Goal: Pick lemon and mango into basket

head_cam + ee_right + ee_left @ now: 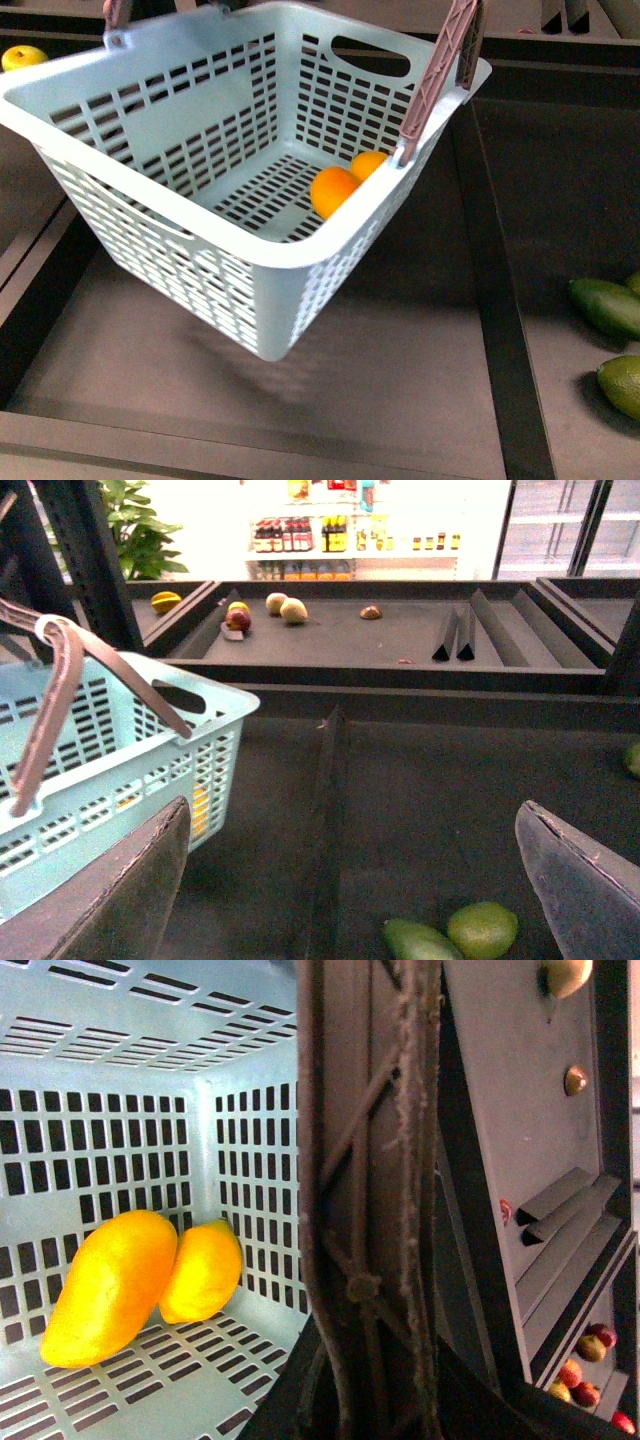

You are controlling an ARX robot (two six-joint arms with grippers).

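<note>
The large light turquoise slotted plastic basket (180,250) hangs tilted above the dark table (400,380). Inside, in its low far-right corner, the long yellow-orange mango (105,1285) and the rounder yellow lemon (205,1270) lie touching. My left fingers are hidden behind the brown ribbed handle (370,1200); their grip I cannot tell. My right fingers (350,880) spread wide, empty, over green fruits (455,935).

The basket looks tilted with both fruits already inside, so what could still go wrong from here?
1. The basket hangs tilted above the table, and the mango and lemon have slid into its low corner. More tilt or swing might roll them around or upset the balance.
2. It hangs by its handle; a slip would probably drop it.
3. The open right gripper sits close beside the basket and above the green fruits, so a careless move could bump either.
</note>
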